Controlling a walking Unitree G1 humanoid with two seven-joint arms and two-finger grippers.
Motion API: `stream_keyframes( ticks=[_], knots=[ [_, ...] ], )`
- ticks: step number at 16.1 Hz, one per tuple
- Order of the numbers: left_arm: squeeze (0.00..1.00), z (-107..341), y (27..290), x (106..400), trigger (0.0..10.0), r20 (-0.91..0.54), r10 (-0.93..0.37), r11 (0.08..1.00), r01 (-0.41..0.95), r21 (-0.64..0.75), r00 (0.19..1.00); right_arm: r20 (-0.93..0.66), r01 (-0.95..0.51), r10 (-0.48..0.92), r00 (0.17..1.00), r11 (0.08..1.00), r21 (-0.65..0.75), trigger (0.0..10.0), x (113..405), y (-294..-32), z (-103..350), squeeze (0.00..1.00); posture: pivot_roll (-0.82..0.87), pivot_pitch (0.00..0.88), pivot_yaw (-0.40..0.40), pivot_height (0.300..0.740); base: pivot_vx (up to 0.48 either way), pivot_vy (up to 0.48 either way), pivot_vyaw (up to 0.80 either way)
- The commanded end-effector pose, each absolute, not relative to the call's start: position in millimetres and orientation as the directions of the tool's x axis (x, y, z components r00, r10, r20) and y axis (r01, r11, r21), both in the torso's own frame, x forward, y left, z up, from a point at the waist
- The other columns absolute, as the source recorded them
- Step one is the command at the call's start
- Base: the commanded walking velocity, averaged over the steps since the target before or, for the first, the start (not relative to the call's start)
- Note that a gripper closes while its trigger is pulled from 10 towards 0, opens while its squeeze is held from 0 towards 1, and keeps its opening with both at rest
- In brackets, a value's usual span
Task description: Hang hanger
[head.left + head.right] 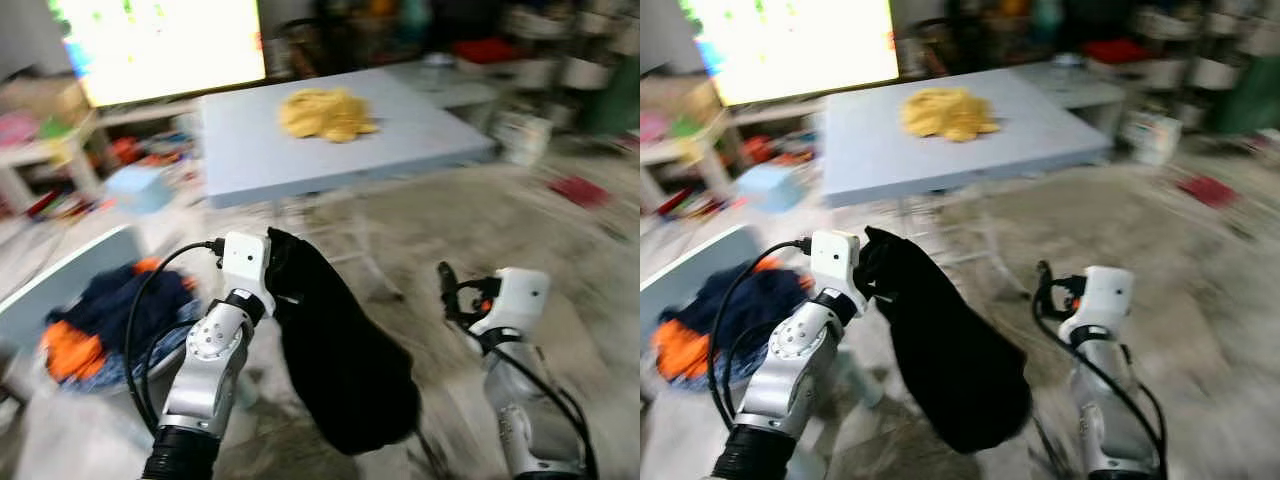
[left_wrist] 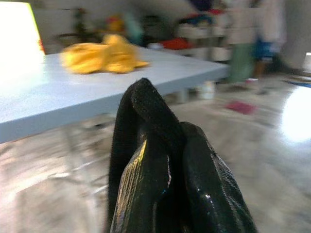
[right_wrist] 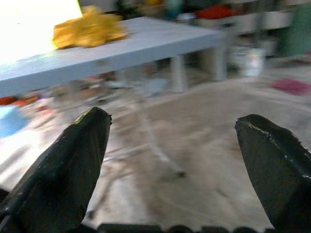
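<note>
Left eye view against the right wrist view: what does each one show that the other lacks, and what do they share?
Left eye alone: the left gripper shut on a black garment hanging from it, and a bin of blue and orange clothes on the floor. Right wrist alone: a close look along the right gripper, its jaws wide apart with nothing between them. Both: the pale blue table, the yellow cloth on it, and the blurred floor.
</note>
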State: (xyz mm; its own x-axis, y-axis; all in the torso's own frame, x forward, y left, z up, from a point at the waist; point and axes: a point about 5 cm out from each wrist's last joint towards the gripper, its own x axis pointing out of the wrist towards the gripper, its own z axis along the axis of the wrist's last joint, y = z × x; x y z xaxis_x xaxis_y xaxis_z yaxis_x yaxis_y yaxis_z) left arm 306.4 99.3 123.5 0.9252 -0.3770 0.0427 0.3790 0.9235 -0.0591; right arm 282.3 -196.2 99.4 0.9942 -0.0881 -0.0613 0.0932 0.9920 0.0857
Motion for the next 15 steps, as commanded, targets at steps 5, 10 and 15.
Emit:
stream_keyframes(
  ticks=[5,10,15],
  knots=[
    [0.0,130.2,88.6,306.2,10.0,0.074,-0.433,0.897,0.438,-0.067,0.898,-0.028,0.106,-0.105,0.994,0.993,0.044,10.0,284.8,-196.1,105.2,0.0,-0.04,0.0,0.054,0.74,0.0,0.0,-0.8],
    [0.0,128.0,90.6,309.1,10.0,0.052,-0.424,0.903,0.426,-0.055,0.904,-0.023,0.116,-0.115,0.993,0.993,0.034,10.0,283.0,-197.5,105.4,0.0,-0.05,0.0,0.057,0.74,0.051,0.049,-0.8],
    [0.0,127.4,90.8,310.5,10.0,0.048,-0.421,0.903,0.423,-0.074,0.906,-0.026,0.12,-0.12,0.992,0.992,0.021,10.0,280.6,-199.8,105.1,0.0,-0.05,0.0,0.053,0.74,0.158,0.38,-0.8]
  ],
)
